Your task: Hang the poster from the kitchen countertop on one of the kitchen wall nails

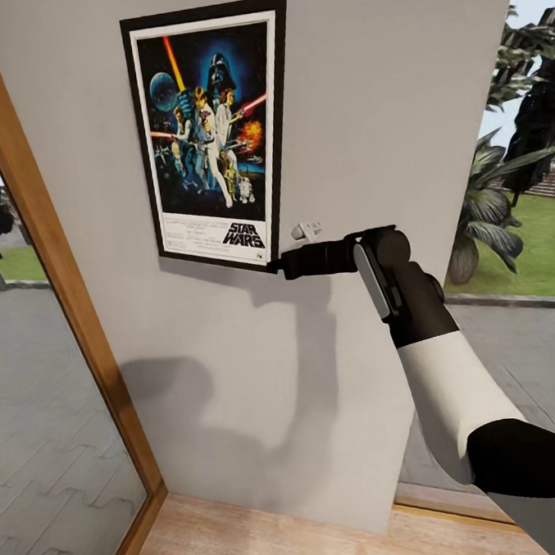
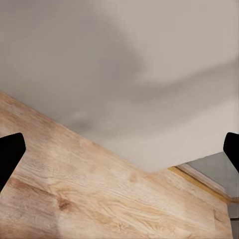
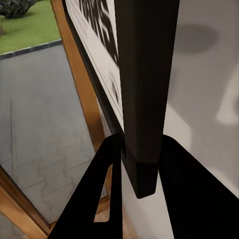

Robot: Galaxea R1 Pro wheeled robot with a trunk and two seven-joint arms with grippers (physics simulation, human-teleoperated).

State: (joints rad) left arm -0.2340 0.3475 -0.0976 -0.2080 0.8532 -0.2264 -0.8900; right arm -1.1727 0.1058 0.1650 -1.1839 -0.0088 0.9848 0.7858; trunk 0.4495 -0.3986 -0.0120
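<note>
- Nearest is the light wood plank floor [image 1: 268, 533], running up to the foot of the wall; the left wrist view looks down on the same floor [image 2: 89, 189] where it meets the wall.
- The left gripper [image 2: 119, 154] shows in that view as two dark fingertips [image 2: 10, 152] set far apart at the picture's edges, with nothing between them: it is wide open and holds nothing.
- The right arm [image 1: 448, 382] reaches from the near right up and leftward to the wall.
- The right gripper [image 1: 282, 264] is at the lower right corner of the poster [image 1: 211, 134]. In the right wrist view its two black fingers [image 3: 99, 199] sit on either side of the poster's black frame edge [image 3: 147, 99], closed upon it.
- The poster stands upright and just off the pale grey wall panel [image 1: 381, 99], high in front of the left part of it, the "STAR WARS" logo at its bottom.
- A small white fitting [image 1: 306, 229] sits on the wall just right of that corner, above the gripper.
- A wood frame [image 1: 55, 266] borders the wall's left side; beyond the glass lie grey paving [image 1: 39, 407] and, far right, plants [image 1: 502, 190].
</note>
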